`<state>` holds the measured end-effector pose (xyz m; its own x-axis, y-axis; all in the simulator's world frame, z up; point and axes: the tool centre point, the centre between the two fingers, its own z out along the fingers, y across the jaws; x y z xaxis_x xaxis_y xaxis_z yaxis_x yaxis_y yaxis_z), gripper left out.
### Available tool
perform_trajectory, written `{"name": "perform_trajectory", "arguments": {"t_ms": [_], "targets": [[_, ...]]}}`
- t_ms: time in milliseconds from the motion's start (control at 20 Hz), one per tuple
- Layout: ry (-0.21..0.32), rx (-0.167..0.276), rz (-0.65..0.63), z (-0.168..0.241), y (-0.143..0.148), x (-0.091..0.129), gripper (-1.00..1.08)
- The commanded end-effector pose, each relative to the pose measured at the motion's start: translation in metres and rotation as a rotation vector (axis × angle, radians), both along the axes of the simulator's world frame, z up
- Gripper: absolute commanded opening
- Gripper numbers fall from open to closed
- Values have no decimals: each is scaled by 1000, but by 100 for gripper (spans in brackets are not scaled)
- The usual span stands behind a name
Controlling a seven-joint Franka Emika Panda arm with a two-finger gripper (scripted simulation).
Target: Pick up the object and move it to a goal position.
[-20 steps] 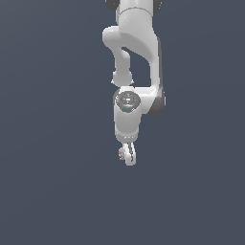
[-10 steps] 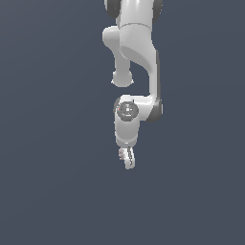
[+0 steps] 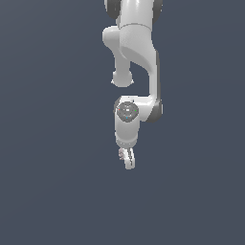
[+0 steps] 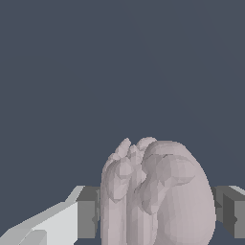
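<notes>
The object (image 4: 158,196), a lumpy pinkish-grey blob, sits clamped between the fingers (image 4: 87,213) of the gripper (image 3: 127,159). Over the last second the arm has come down to it in the exterior view; the grasp looks secure and transport toward the goal has not begun.

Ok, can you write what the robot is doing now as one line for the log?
phase: grasping | gripper: shut on object | object: between both fingers, not yet lifted | goal: not visible
</notes>
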<state>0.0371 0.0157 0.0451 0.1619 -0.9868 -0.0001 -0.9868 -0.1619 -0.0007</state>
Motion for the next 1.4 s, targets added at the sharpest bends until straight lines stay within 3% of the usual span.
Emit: {"name": "perform_trajectory", "arguments": {"t_ms": [0,550,1350], "targets": [[1,0,0,-1,0,0,-100],[0,0,0,36,-18,4,-100],[1,-1,-2,191,-93,26,-100]]}}
